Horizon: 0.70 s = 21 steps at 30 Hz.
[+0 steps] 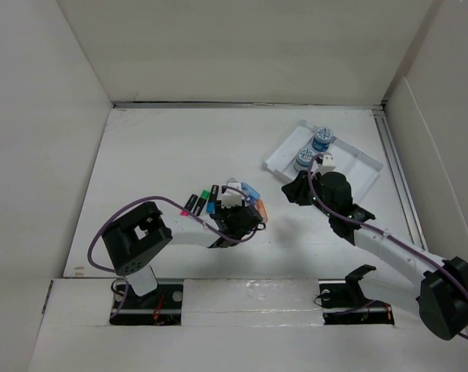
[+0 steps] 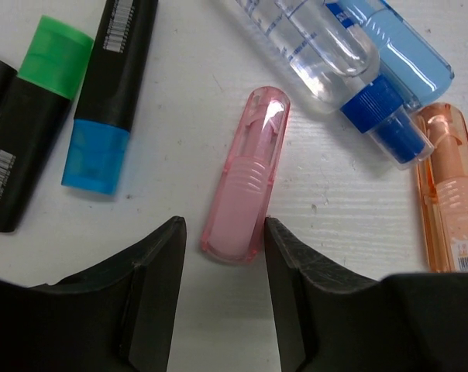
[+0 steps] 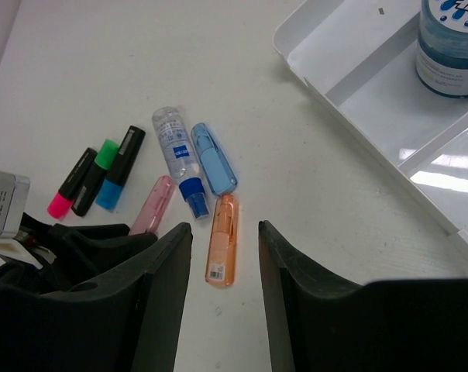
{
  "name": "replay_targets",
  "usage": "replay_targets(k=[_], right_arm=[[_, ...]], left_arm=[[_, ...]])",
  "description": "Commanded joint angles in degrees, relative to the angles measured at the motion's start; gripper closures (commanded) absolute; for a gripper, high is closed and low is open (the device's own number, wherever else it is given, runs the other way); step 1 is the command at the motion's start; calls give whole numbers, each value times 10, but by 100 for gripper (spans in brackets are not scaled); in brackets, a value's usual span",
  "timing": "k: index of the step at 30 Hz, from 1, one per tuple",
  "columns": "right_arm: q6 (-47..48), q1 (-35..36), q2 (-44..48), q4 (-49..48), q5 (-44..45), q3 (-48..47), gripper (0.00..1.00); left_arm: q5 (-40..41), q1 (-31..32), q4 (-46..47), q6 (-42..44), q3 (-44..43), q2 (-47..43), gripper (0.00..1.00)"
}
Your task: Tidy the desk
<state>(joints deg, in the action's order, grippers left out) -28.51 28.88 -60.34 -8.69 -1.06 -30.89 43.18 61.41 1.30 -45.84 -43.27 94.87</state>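
1. Your left end effector has its fingers parted a little wider than the pink case. The case's near end lies between the tips, close against the right-hand finger. You cannot tell whether they touch. Nothing is gripped.
2. Past that case lie a clear bottle with a dark blue cap and a blue case pressed against it. An orange case lies just beside the bottle's cap.
3. On the pink case's other side, a blue-capped marker and a green-capped marker lie side by side.
4. Your right end effector is partly open and holds nothing. The orange case shows on the counter through the gap.
5. In the right wrist view, a pink-capped marker lies at the outer end of the marker row.
6. This whole cluster lies on the counter, about midway between its left and right edges and nearer the near edge than the far one.
7. The white tray sits toward the far right corner, set at an angle to the edges. It holds a far jar and a near jar, both blue-lidded.
8. In the top view, your right end effector hangs just beside the tray's near-left end, close to the near jar.
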Motion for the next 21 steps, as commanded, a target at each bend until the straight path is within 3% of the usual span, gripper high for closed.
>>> replay_targets(k=[1,3,8,17,21], right_arm=[[0,7,12,-30,24,-5,54],[1,7,13,-29,24,-6,54],[1,7,28,-26,45,1,54],[-1,-4,53,-20,45,7,55],[-3,-4,72,-20,75,14,55]], left_arm=[[3,-9,17,24,-9,13,60],[3,-9,22,29,-12,19,65],[5,-9,18,30,-12,8,91],[57,-9,-8,64,-41,-117,91],[36,-9,89,130,-59,-144,89]])
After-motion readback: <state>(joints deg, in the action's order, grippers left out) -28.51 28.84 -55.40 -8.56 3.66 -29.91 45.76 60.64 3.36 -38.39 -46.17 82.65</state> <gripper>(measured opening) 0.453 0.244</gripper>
